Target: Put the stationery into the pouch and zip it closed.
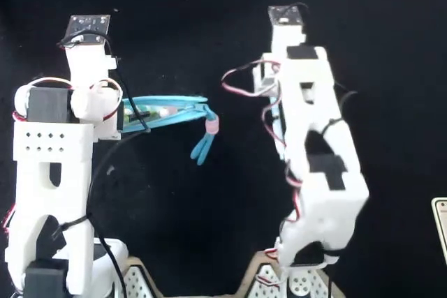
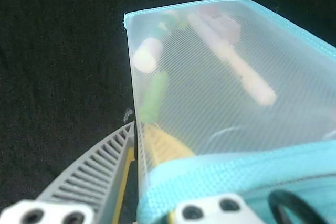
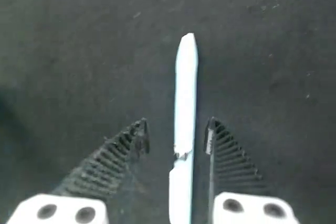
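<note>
A translucent pouch (image 1: 170, 112) with teal edging is held up above the black table, its zipper side up. Its pink and blue zipper tassel (image 1: 205, 140) hangs off the end away from my left arm. My left gripper (image 2: 137, 129) is shut on the pouch's (image 2: 220, 87) other end. Through the mesh wall I see a white stick, a green marker, a pinkish pen and something yellow. My right gripper (image 3: 176, 127) is open and low over the table, its fingers on either side of a pale blue-white pen (image 3: 185, 87) that lies between them. The right arm (image 1: 311, 109) partly covers that pen from above.
The black table (image 1: 160, 200) has bare room in front of the pouch, between the two arm bases. A beige card-like object (image 1: 441, 220) lies at the table's right edge. The table's far edge runs along the back.
</note>
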